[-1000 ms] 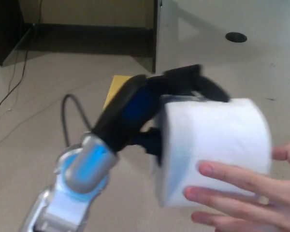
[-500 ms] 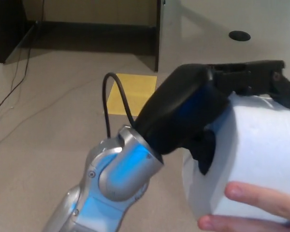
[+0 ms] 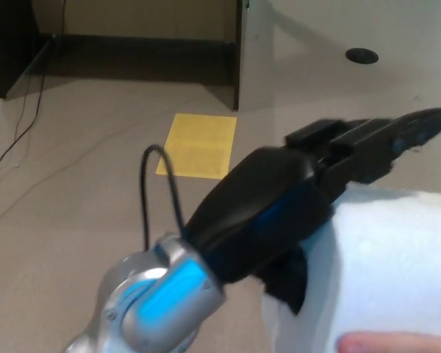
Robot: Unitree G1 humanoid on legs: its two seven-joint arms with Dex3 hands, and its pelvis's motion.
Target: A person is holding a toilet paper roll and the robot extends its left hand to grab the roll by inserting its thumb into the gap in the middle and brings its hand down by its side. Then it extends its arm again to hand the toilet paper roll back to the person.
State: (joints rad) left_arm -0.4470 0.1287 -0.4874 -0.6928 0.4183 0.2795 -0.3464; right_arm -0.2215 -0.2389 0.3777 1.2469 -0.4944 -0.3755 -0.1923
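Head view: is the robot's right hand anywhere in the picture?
No, only the left hand shows, coming in from the lower left and set against the roll, with a person's fingertip at the bottom edge.

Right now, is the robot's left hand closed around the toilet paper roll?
No. The left hand is letting go of the toilet paper roll: fingers are spread above its top, thumb goes into its end.

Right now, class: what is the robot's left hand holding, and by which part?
The left hand is letting go of the toilet paper roll at its near end: fingers over the top, thumb at the end face. A person's fingertip touches it below.
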